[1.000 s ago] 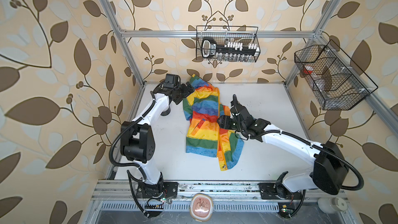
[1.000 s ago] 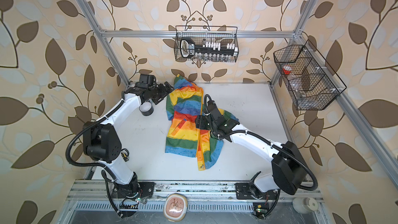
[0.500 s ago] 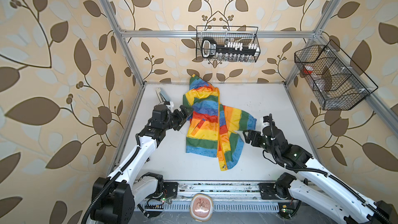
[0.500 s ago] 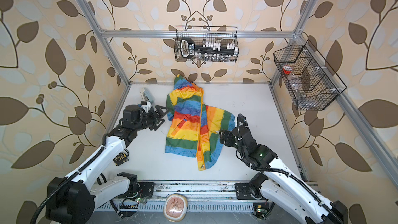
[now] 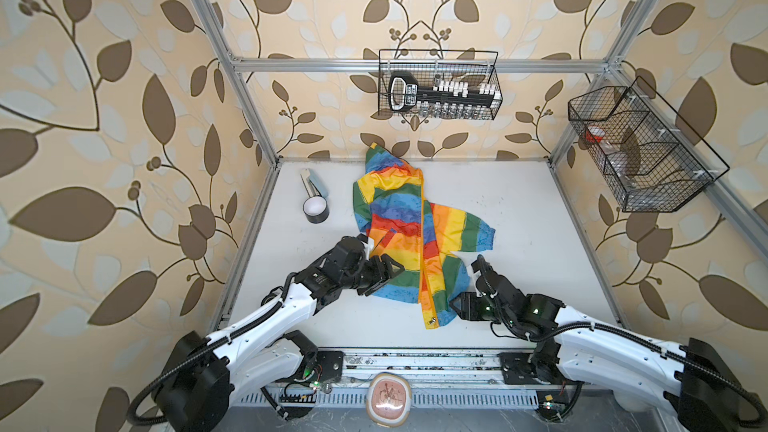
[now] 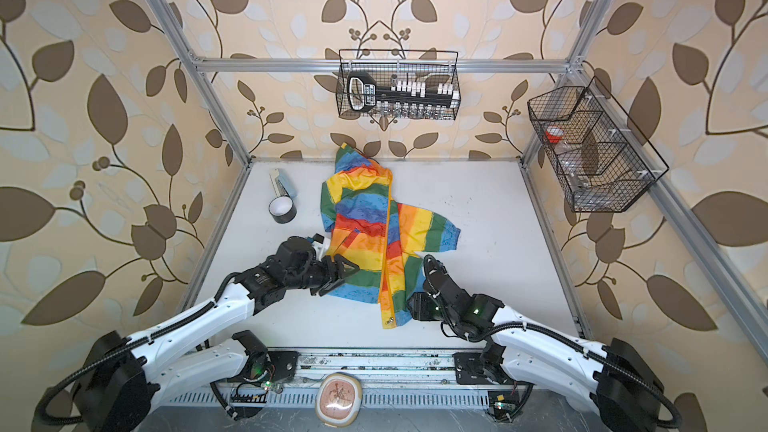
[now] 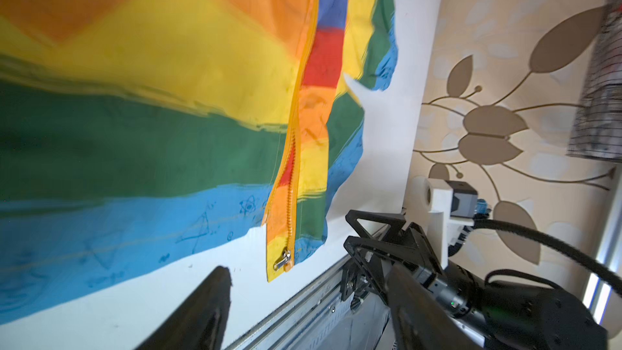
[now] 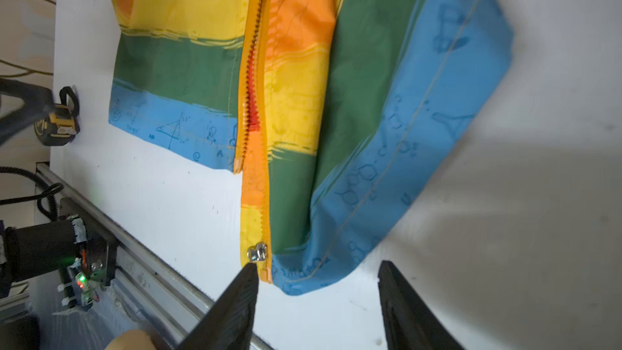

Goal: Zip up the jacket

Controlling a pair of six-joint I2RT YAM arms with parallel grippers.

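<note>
The jacket (image 5: 399,222) (image 6: 365,222) lies flat in rainbow stripes with its hood toward the back wall. Its orange zipper (image 7: 292,170) (image 8: 250,95) is apart along the lower front. The silver slider (image 5: 434,321) (image 6: 390,320) (image 7: 285,259) (image 8: 257,251) sits at the hem end. My left gripper (image 5: 384,278) (image 6: 340,272) (image 7: 309,297) hovers open over the jacket's left hem, holding nothing. My right gripper (image 5: 455,307) (image 6: 411,305) (image 8: 318,284) stands open at the right hem corner. One of its fingertips (image 8: 247,276) is just beside the slider.
A black tape roll (image 5: 316,209) (image 6: 282,211) and a pale blue tool (image 5: 313,182) lie at the back left. A yellow tape measure (image 8: 57,126) rests near the left arm. Wire baskets (image 5: 438,85) (image 5: 640,147) hang on the walls. The metal rail (image 5: 415,361) edges the front.
Both arms have swung from the jacket's upper part toward the front, down to its hem. The right sleeve now lies spread out. Both sets of jaws have narrowed but stay open.
</note>
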